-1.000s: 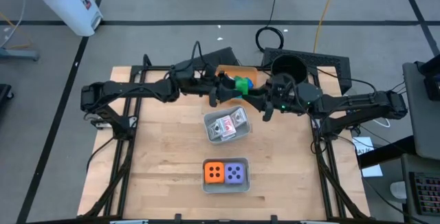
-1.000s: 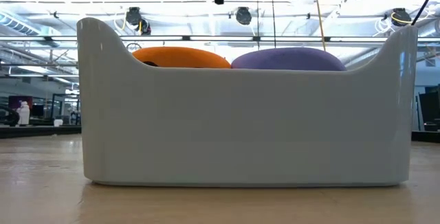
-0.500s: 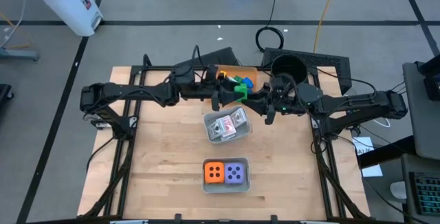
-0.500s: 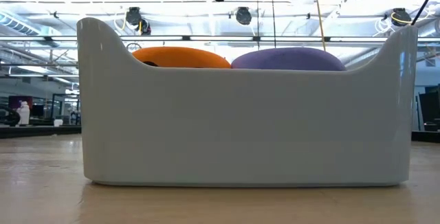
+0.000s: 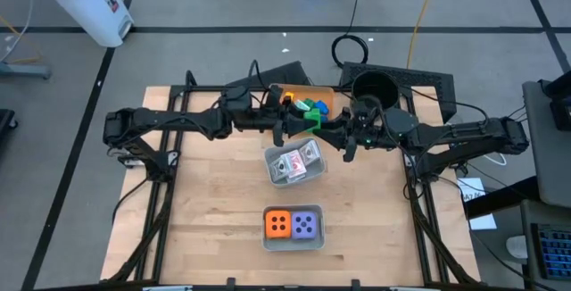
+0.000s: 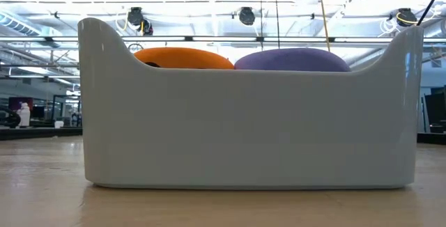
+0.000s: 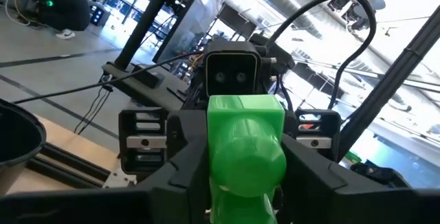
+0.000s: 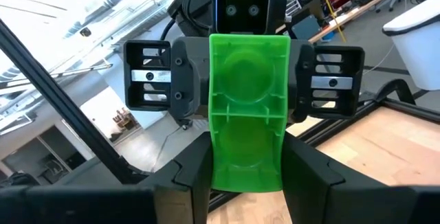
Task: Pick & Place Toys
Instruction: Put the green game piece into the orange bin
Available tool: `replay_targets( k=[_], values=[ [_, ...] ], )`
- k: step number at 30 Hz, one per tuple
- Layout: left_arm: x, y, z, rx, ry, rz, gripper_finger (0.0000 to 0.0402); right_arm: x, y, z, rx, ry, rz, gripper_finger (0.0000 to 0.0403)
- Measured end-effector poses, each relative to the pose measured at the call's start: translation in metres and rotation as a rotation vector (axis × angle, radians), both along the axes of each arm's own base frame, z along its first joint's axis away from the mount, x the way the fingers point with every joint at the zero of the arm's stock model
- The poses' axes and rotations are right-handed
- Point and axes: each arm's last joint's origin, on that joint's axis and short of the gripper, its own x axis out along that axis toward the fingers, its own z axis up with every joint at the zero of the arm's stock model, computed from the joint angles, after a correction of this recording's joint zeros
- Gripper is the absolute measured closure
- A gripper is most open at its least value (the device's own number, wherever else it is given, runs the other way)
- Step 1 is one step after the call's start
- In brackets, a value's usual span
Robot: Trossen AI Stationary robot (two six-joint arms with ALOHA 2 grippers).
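Handover mid-air, green brick (image 8: 248,110) between both grippers.
You've got left gripper (image 5: 287,123) and right gripper (image 5: 332,134) both clamped on opposite ends, long axis running crosswise to the arms.

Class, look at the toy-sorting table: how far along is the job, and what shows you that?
Looks nearly done: the orange die and purple die sit side by side in the front tray, and the cards lie in the middle tray. In hand: the green brick, gripped by both the left gripper and the right gripper, seemingly a handover. Left: setting that brick down, probably near the blue brick at the orange tray.
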Motion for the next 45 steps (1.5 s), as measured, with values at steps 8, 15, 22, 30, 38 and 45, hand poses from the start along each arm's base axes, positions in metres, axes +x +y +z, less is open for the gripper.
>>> replay_targets(
  k=[8, 15, 22, 30, 38, 45],
  values=[
    [0.0, 0.0, 0.0, 0.006, 0.002, 0.001, 0.0249, 0.0, 0.0, 0.0, -0.001, 0.004, 0.003, 0.0277],
    [0.0, 0.0, 0.001, 0.023, -0.016, 0.005, 0.0267, 0.0, 0.0, 0.0, -0.004, 0.001, 0.003, 0.026],
    [0.0, 0.001, 0.001, 0.033, -0.017, -0.001, 0.0264, 0.0, 0.001, 0.0, 0.0, -0.003, 0.013, 0.0201],
    [-0.002, 0.009, 0.003, 0.037, -0.024, 0.011, 0.0259, -0.004, -0.005, 0.003, -0.06, -0.005, -0.013, 0.0151],
    [-0.01, 0.023, 0.011, 0.055, -0.024, 0.001, 0.0258, -0.03, -0.022, 0.016, -0.133, 0.003, -0.107, 0.0129],
    [-0.011, 0.036, 0.033, 0.181, 0.246, -0.029, 0.0257, -0.068, -0.03, 0.02, -0.166, 0.089, -0.17, 0.0132]
  ],
)
